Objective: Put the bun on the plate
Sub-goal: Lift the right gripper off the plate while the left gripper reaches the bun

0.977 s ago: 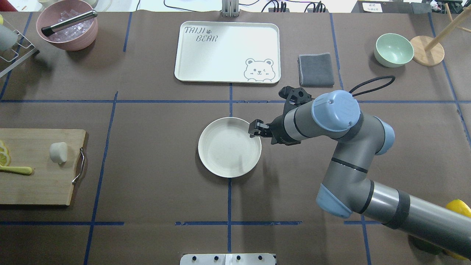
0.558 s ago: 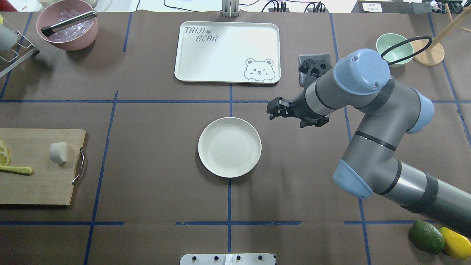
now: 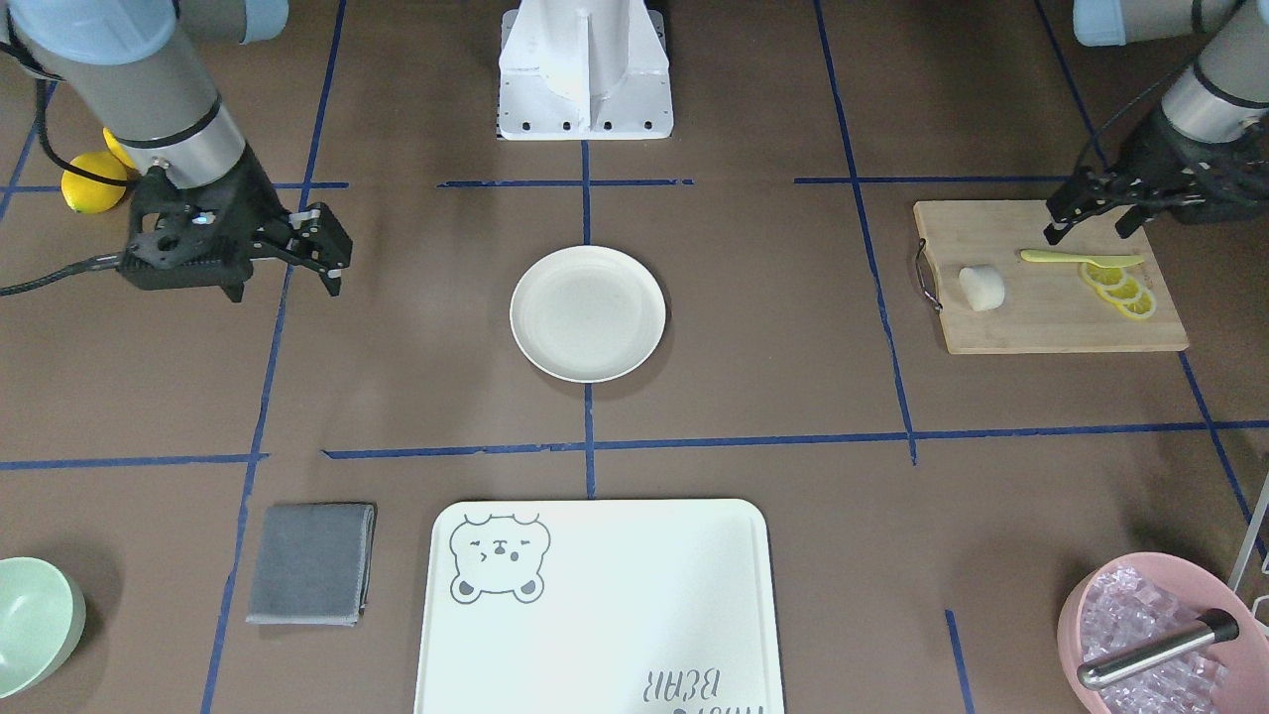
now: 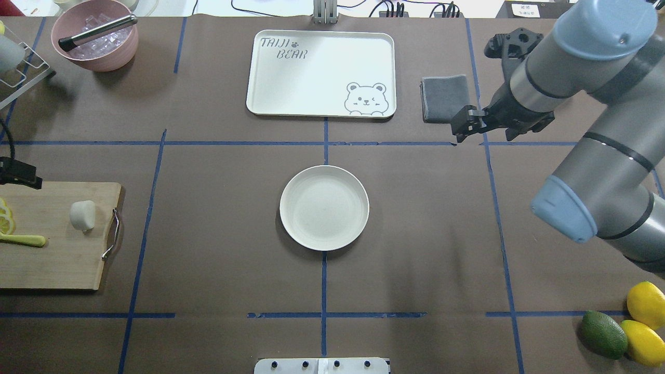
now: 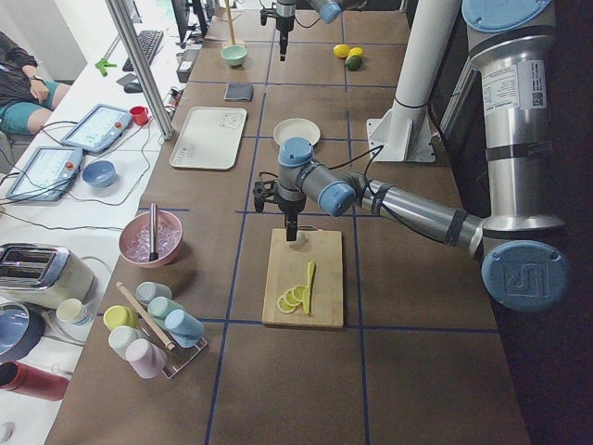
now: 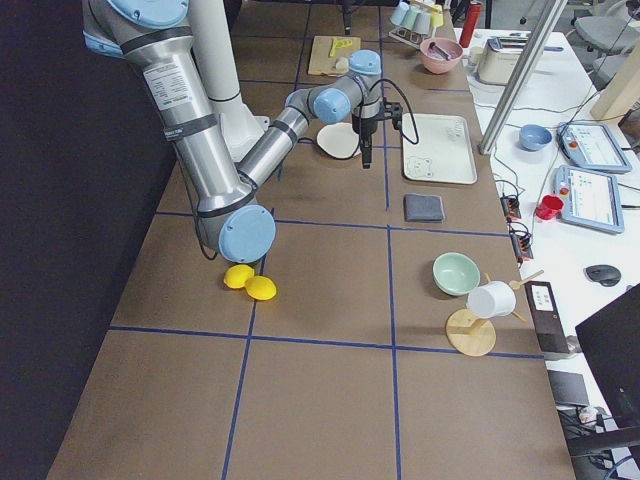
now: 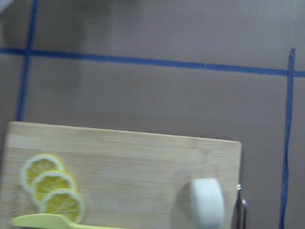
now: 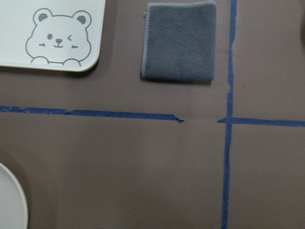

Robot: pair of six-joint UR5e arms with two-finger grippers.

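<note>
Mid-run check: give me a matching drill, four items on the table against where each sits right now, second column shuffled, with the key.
Things
1. small white rounded bun
2. round cream-white plate
3. folded grey cloth
4. pink bowl

Places
A. beside the white bear-print tray, at its bear corner
B. on the wooden cutting board
C. far corner on the robot's left, holding ice
D. alone and empty at the middle of the table

Pairs: 1-B, 2-D, 3-A, 4-C

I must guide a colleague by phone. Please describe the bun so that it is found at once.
Find the wooden cutting board at the robot's left end of the table. The bun lies on it near the metal handle: smooth, white, unlike the yellow lemon slices.
</note>
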